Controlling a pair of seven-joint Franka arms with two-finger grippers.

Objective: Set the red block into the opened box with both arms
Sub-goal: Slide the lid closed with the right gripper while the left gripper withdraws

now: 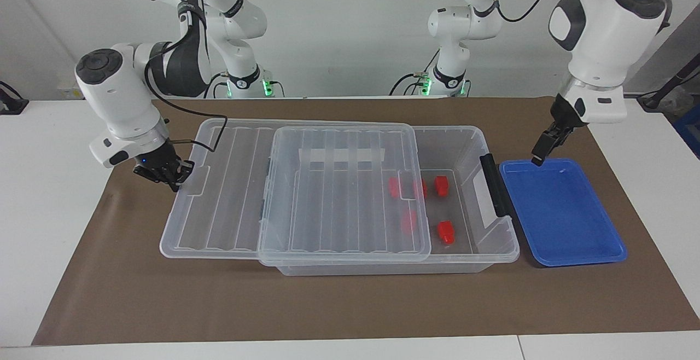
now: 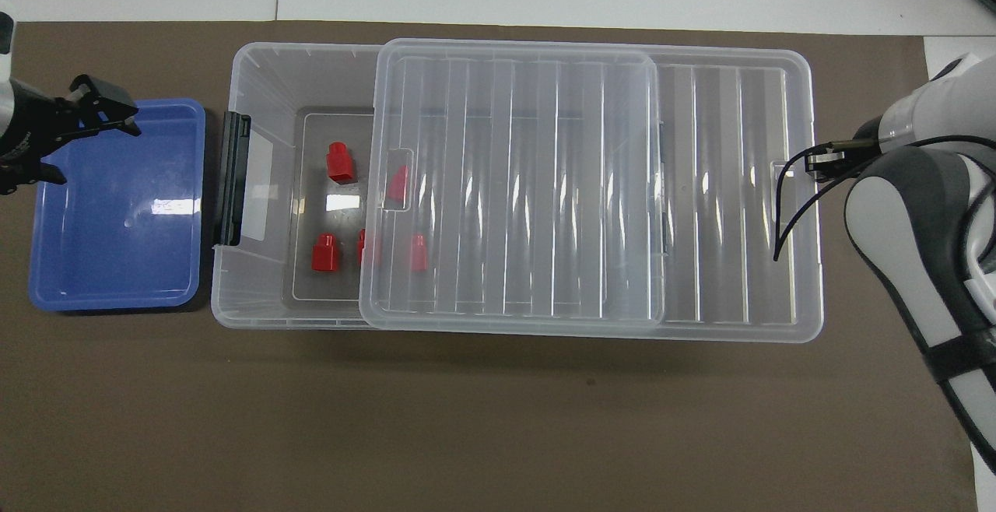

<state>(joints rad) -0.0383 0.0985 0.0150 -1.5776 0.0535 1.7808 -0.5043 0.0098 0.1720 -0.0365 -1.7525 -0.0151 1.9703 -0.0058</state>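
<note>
The clear box (image 1: pixel 474 149) (image 2: pixel 261 80) lies lengthwise on the mat, partly covered by its ribbed lid (image 1: pixel 339 196) (image 2: pixel 513 185), which overhangs toward the right arm's end. Several red blocks lie inside. One red block (image 1: pixel 442 185) (image 2: pixel 340 162) and another (image 1: pixel 445 231) (image 2: pixel 324 253) sit uncovered; the others show through the lid. My right gripper (image 1: pixel 176 176) (image 2: pixel 818 162) is shut and rests against the lid's overhanging end. My left gripper (image 1: pixel 538 156) (image 2: pixel 105 107) hangs open and holds nothing, over the edge of the blue tray.
A shallow blue tray (image 1: pixel 563 212) (image 2: pixel 117 216) lies beside the box at the left arm's end, close to the box's black handle (image 1: pixel 495 185) (image 2: pixel 231 177). A brown mat (image 1: pixel 350 305) covers the table.
</note>
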